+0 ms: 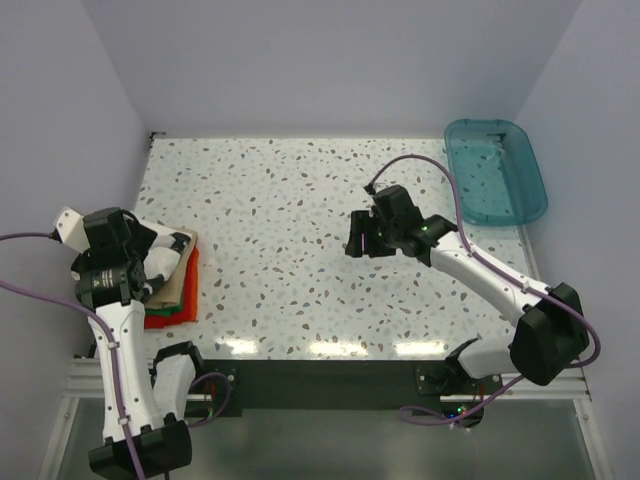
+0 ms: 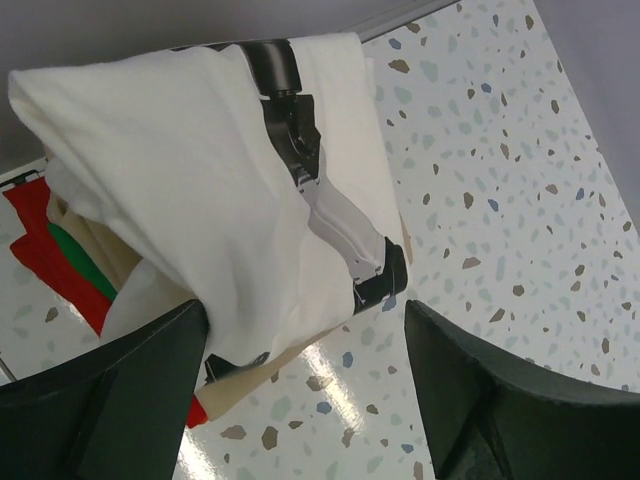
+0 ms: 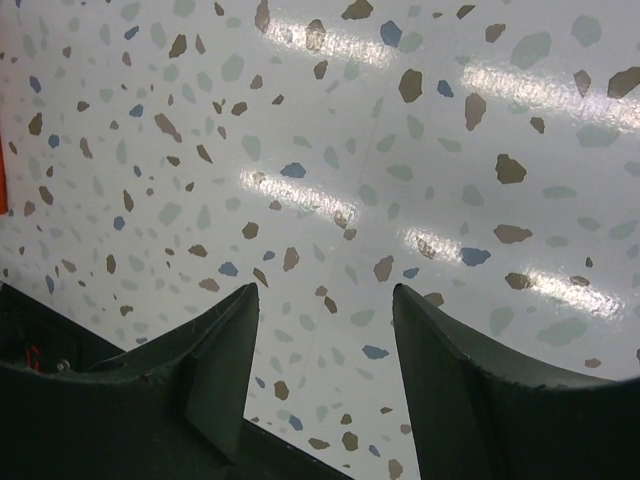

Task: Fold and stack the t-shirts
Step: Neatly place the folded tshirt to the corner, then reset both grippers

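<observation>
Four t-shirts stacked, white one topmost; left end effector spread.

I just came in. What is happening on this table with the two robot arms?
The robot is folding and stacking t-shirts. The left gripper is open next to the large white cloth t-shirt, which lies on top of the pile of folded tan, green and red t-shirts at the left edge of the speckled table. The right gripper is open and empty above bare table near the middle. A teal plastic bin sits at the far right corner.
</observation>
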